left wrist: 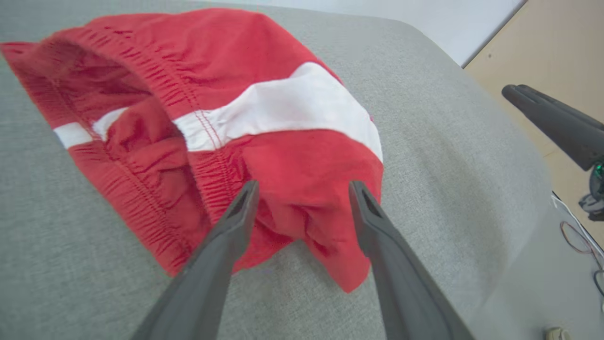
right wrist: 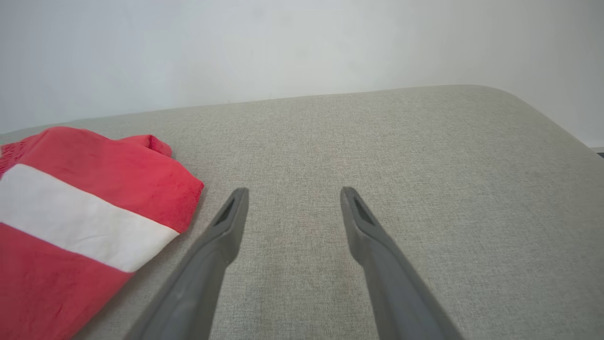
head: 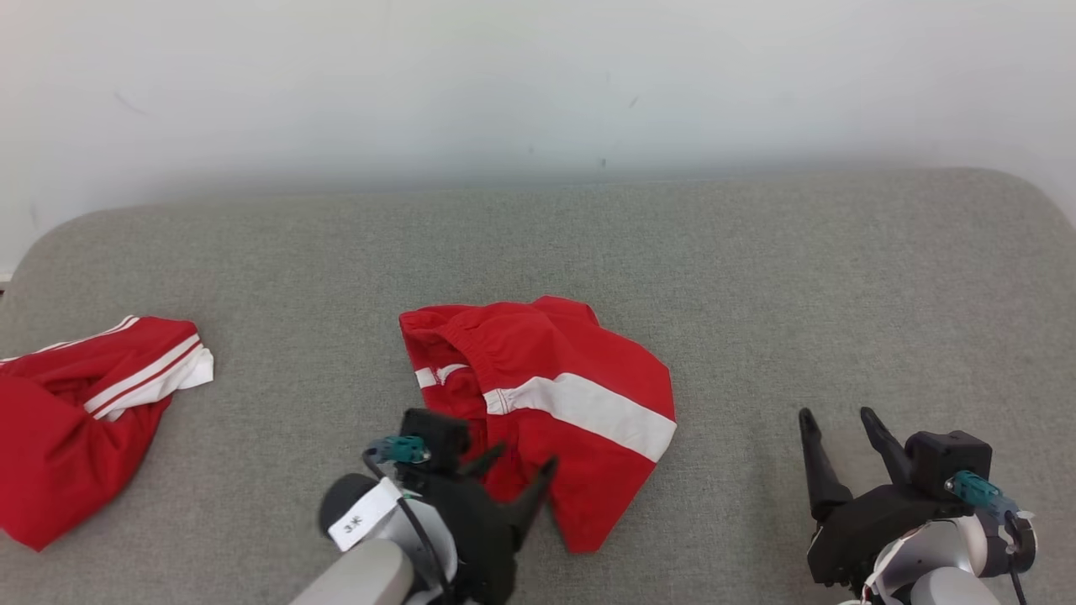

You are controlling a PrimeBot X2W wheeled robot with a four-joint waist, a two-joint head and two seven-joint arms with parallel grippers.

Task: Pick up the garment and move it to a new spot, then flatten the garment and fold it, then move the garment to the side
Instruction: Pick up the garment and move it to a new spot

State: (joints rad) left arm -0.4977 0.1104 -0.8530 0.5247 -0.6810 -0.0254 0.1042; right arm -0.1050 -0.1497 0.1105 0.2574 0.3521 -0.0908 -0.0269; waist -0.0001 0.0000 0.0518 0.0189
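Red shorts (head: 555, 378) crumpled mid grey padded surface (head: 756, 286). Light, limp, will sag; I'd grab the elastic waistband (left wrist: 160, 80), both ends. Left hand (head: 525, 458) fingers apart over near edge, gripping nothing. Right hand (head: 836, 416) apart, well clear.

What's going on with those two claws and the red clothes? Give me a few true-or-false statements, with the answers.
1. The left gripper is clamped shut on the red shorts. False: its jaws stand open over the shorts' near edge.
2. The right gripper is open, beside the shorts, over bare grey cushion. True.
3. The shorts lie flat and neatly folded. False: they are crumpled, with the waistband gaping.
4. A second red garment with white stripes lies to the robot's left. True.
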